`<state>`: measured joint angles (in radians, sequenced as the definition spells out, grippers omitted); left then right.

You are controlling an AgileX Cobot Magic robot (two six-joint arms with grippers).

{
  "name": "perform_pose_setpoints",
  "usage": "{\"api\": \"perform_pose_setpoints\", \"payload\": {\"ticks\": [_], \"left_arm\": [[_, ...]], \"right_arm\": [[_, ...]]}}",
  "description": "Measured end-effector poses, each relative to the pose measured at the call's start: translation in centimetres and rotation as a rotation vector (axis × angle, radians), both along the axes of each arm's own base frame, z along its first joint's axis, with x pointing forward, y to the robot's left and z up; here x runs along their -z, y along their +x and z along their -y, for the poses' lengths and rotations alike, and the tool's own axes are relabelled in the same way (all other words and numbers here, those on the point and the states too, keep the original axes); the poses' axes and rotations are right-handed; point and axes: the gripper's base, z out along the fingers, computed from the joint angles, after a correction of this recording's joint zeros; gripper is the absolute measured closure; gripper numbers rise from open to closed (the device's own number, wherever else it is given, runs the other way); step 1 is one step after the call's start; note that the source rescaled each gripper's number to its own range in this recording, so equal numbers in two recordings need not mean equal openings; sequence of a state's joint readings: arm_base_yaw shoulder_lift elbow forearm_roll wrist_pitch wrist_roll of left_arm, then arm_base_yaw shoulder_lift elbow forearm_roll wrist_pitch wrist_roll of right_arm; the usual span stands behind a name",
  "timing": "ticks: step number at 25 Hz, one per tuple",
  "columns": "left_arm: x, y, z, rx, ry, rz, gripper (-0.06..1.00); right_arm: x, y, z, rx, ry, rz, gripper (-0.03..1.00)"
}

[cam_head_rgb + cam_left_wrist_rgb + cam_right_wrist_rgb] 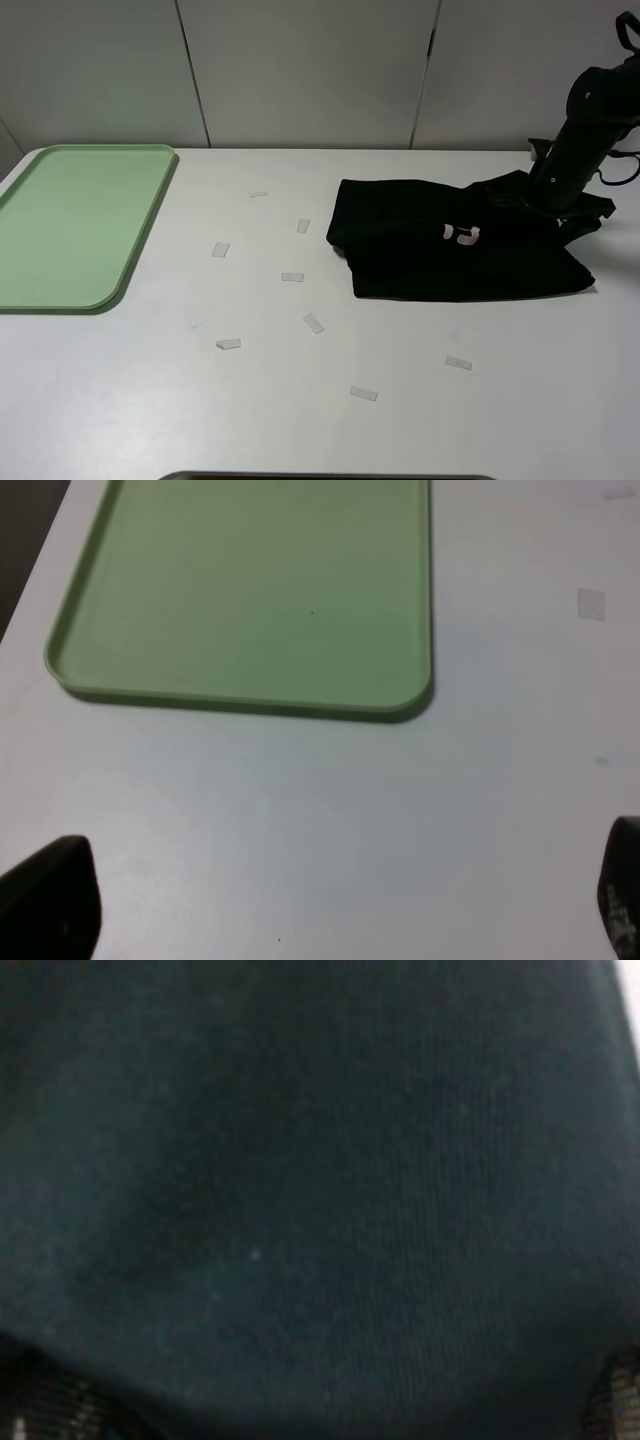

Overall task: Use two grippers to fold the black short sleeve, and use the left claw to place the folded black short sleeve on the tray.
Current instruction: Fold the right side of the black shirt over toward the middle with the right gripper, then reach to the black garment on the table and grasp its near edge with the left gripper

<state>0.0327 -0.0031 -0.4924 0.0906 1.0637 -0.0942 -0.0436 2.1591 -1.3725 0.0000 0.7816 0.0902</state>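
- Black cloth, bunched into a rough rectangle: the black short sleeve (450, 265) lies on the table's (150, 400) right half, toward the far edge, with a scrap of pale lettering (462, 235) on top.
- One shirt, one pale-green tray (70, 225) at the far left corner, and eight pale tape bits (292, 277) scattered mid-table.
- Only the left wrist view shows the left gripper (335, 900), its fingers (50, 905) spread wide over bare table near the tray.
- The right wrist view is filled with dark weave; the right gripper (320, 1410) sits close over it, tips wide apart.
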Motion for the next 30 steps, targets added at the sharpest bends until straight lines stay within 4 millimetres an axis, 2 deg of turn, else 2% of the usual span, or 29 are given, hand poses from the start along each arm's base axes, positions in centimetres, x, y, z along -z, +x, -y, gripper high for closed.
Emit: {"api": "perform_pose_setpoints", "payload": {"ticks": [4, 8, 10, 15, 17, 23, 30], "left_arm": [[0.0, 0.0, 0.0, 0.0, 0.0, 0.0, -0.05], [0.0, 0.0, 0.0, 0.0, 0.0, 0.0, -0.05], [0.0, 0.0, 0.0, 0.0, 0.0, 0.0, -0.05], [0.0, 0.0, 0.0, 0.0, 0.0, 0.0, -0.05], [0.0, 0.0, 0.0, 0.0, 0.0, 0.0, -0.05], [0.0, 0.0, 0.0, 0.0, 0.0, 0.0, -0.05], [0.0, 0.0, 0.0, 0.0, 0.0, 0.0, -0.05]], "right_arm": [[0.0, 0.1, 0.0, -0.01, -0.001, 0.001, -0.03], [-1.5, -0.1, 0.0, -0.014, -0.002, 0.023, -0.03], [-3.3, -0.3, 0.0, -0.014, -0.004, 0.056, -0.03], [-9.5, -1.3, -0.1, -0.014, -0.01, 0.178, -0.03], [-11.1, -1.8, -0.1, -0.015, -0.012, 0.201, -0.03], [-14.6, -3.7, -0.2, -0.039, -0.016, 0.2, -0.03], [-18.8, -6.9, -0.3, -0.063, -0.02, 0.186, -0.03]]}}
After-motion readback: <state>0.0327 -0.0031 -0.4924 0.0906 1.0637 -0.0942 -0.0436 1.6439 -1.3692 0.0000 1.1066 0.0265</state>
